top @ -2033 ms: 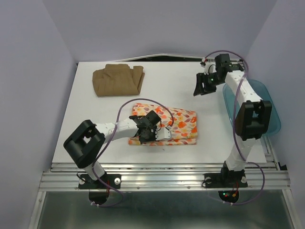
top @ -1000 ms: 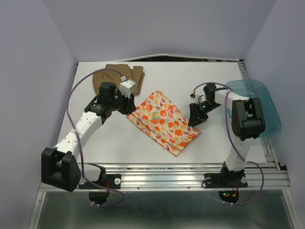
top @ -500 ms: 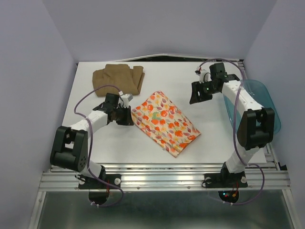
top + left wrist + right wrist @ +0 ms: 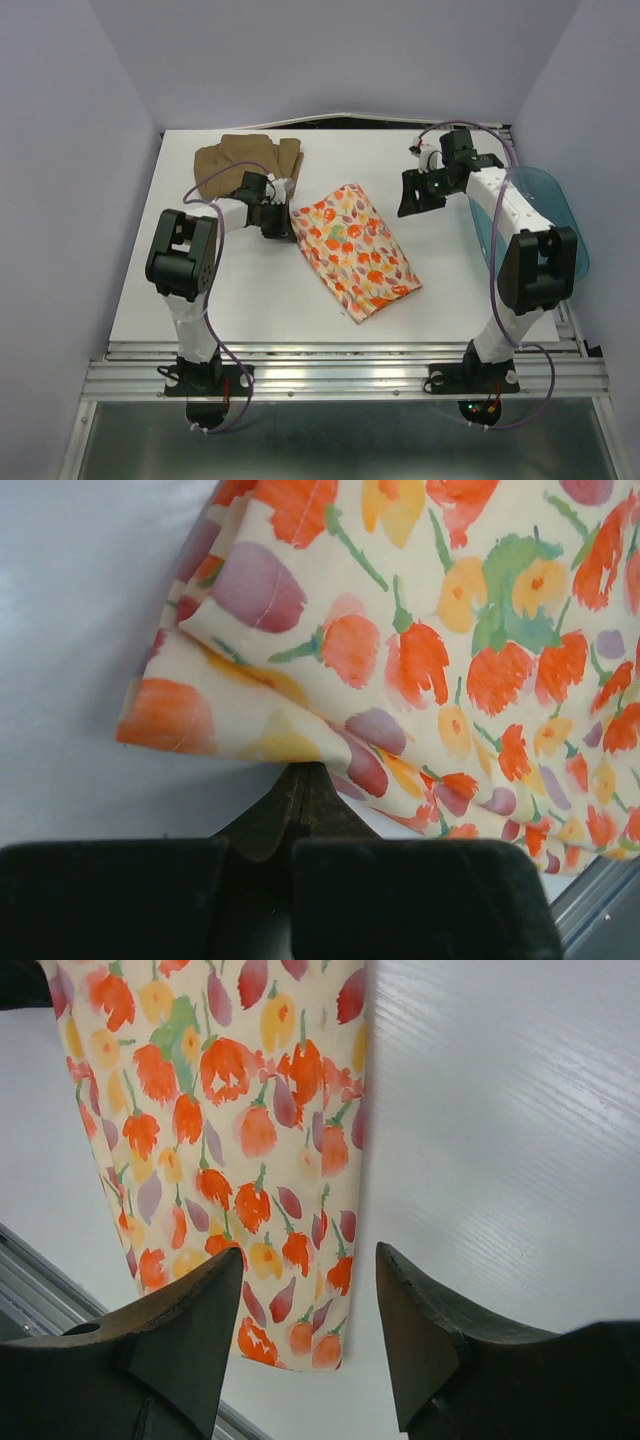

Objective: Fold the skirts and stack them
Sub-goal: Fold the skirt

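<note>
The tan-brown skirt [image 4: 240, 165] lies folded at the back left of the table. The cream flower-print skirt [image 4: 355, 250] lies folded at an angle in the middle. It fills the left wrist view [image 4: 450, 630] and shows in the right wrist view [image 4: 220, 1090]. My left gripper [image 4: 279, 222] sits at the print skirt's back-left corner, just in front of the tan skirt. Its jaws [image 4: 300, 780] are shut, tips hidden under the cloth's folded edge. My right gripper [image 4: 413, 195] hangs open and empty above the table, right of the print skirt's far end [image 4: 305, 1290].
A translucent teal tub [image 4: 550, 215] stands at the table's right edge, behind my right arm. The white table [image 4: 250, 290] ends at a metal rail along the front. Purple walls close in the left, back and right sides.
My left gripper has moved back toward the tan skirt, and the print skirt's left corner has shifted with it, turning the cloth. My right arm has hardly moved.
</note>
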{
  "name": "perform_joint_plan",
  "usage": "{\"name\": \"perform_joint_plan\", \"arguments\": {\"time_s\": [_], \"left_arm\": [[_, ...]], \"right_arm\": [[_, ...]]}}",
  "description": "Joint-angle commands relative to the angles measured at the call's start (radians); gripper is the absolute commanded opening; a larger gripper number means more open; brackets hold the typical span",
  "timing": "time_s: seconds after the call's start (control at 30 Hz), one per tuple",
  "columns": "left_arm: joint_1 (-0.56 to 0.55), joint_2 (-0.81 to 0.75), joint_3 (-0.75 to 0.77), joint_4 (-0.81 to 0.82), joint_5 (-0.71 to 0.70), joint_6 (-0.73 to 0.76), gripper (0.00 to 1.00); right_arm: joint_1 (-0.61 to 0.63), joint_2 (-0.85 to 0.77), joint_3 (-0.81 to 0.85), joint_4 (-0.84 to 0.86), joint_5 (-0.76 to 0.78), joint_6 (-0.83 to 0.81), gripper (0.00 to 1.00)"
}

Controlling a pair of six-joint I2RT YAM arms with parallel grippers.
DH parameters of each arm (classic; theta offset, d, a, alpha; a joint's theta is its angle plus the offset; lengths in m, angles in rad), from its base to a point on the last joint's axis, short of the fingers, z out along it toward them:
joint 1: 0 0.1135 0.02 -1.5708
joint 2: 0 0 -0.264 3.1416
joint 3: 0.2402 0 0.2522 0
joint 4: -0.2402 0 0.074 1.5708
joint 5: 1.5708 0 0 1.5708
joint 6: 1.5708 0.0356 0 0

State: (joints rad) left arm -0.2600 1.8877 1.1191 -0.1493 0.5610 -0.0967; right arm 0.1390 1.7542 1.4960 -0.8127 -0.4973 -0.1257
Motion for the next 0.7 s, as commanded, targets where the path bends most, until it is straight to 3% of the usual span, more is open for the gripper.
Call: {"name": "perform_joint_plan", "arguments": {"time_s": [0.0, 0.13, 0.23, 0.27, 0.3, 0.33, 0.4, 0.43, 0.5, 0.63, 0.67], "left_arm": [[-0.015, 0.075, 0.141, 0.065, -0.016, -0.031, 0.02], [0.001, 0.071, 0.208, 0.070, -0.053, -0.018, 0.06], [0.024, -0.073, 0.093, 0.115, 0.032, -0.014, 0.18], [0.027, -0.198, 0.038, 0.213, 0.057, -0.064, 0.33], [0.030, -0.258, -0.025, 0.273, 0.071, -0.110, 0.33], [0.031, -0.313, -0.136, 0.322, 0.089, -0.162, 0.52], [0.031, -0.401, -0.221, 0.436, 0.143, -0.266, 0.51], [0.028, -0.412, -0.279, 0.457, 0.186, -0.356, 0.34], [0.015, -0.411, -0.338, 0.531, 0.214, -0.447, 0.18], [-0.019, -0.424, -0.459, 0.648, 0.198, -0.570, 0.00], [-0.034, -0.398, -0.461, 0.669, 0.204, -0.581, 0.00]], "right_arm": [[0.004, -0.055, 0.007, 0.012, -0.017, 0.027, 0.61], [0.013, -0.029, 0.039, 0.033, -0.053, 0.081, 0.57], [0.040, -0.021, 0.038, 0.084, -0.080, 0.174, 0.51], [0.053, -0.025, 0.017, 0.140, -0.069, 0.211, 0.49], [0.065, -0.035, -0.003, 0.141, -0.057, 0.247, 0.48], [0.095, -0.054, -0.029, 0.227, -0.052, 0.308, 0.48], [0.140, -0.058, -0.074, 0.293, -0.015, 0.349, 0.47], [0.163, -0.052, -0.080, 0.331, -0.004, 0.382, 0.47], [0.235, -0.012, -0.068, 0.334, 0.055, 0.406, 0.48], [0.335, 0.065, -0.027, 0.281, 0.141, 0.382, 0.44], [0.361, 0.076, -0.023, 0.273, 0.161, 0.380, 0.43]]}}
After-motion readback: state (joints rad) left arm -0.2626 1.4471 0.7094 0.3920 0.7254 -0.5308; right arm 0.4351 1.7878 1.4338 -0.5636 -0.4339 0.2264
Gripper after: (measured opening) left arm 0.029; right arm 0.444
